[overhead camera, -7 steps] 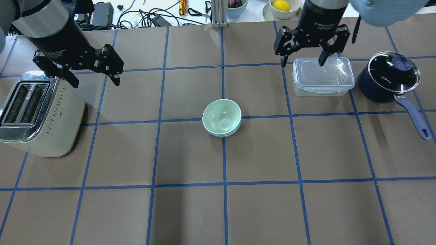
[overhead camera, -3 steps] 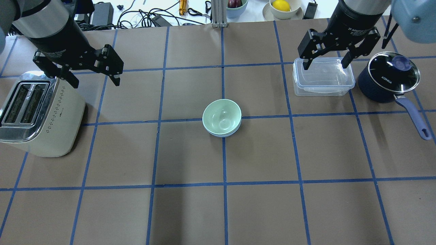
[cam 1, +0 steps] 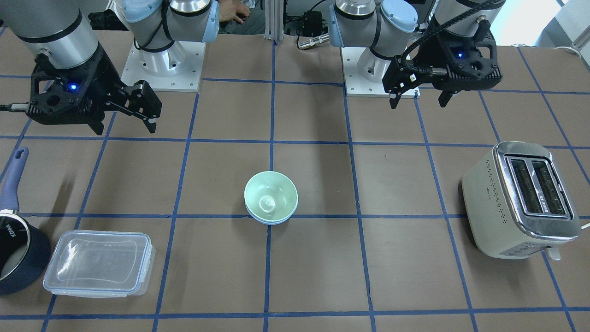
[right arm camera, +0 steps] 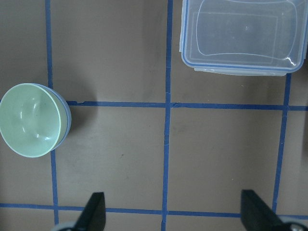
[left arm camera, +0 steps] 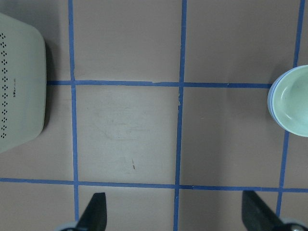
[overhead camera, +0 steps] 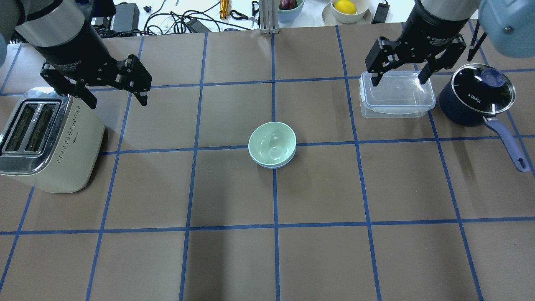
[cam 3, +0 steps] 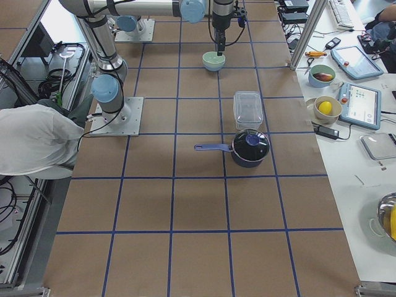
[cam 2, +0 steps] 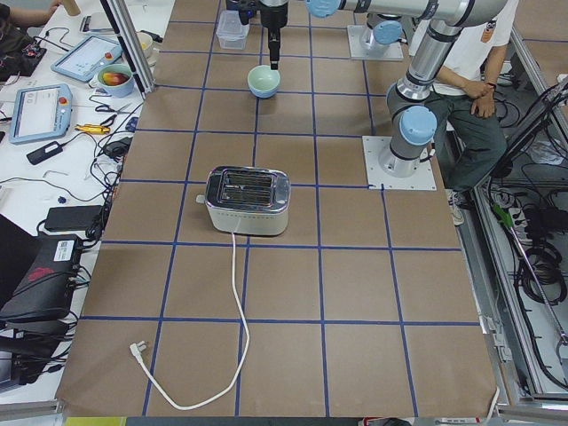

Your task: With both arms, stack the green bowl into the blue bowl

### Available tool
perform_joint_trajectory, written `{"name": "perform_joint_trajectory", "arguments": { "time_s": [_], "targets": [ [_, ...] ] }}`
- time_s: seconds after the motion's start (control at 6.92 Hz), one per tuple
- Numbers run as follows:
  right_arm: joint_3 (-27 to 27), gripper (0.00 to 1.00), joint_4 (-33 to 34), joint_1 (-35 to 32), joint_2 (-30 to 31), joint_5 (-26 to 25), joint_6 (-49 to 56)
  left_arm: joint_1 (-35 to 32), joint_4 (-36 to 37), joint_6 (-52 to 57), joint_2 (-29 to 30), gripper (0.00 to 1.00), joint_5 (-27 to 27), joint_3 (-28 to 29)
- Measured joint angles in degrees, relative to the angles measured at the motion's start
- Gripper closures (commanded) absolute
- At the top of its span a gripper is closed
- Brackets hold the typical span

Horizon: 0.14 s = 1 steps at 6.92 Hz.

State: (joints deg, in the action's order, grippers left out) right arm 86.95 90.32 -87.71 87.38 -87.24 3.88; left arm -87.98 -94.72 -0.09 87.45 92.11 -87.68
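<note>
The green bowl [overhead camera: 272, 144] sits nested inside the blue bowl [overhead camera: 271, 166] at the table's middle; only the blue bowl's rim shows under it. The stack also shows in the front view, green bowl [cam 1: 270, 196] in blue bowl [cam 1: 272, 222]. My left gripper [overhead camera: 117, 99] is open and empty, raised near the toaster, well left of the bowls. My right gripper [overhead camera: 398, 81] is open and empty, raised over the clear container, well right of the bowls. The left wrist view shows the green bowl [left arm camera: 293, 101] at its right edge; the right wrist view shows it [right arm camera: 31, 120] at its left.
A cream toaster [overhead camera: 50, 138] stands at the left. A clear lidded container [overhead camera: 395, 94] and a dark navy saucepan [overhead camera: 476, 98] with a long handle stand at the right. Cables and dishes lie beyond the table's far edge.
My right gripper has moved right, from the container's left side to over its far edge, and stays open. The left arm and the bowls have not moved.
</note>
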Motion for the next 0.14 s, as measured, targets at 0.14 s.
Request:
{"name": "perform_joint_trajectory", "arguments": {
  "time_s": [0.14],
  "targets": [
    [0.07,0.0,0.02,0.01,-0.04,0.03,0.03,0.0,0.02,0.0,0.0,0.0,0.0,0.0]
  ]
}}
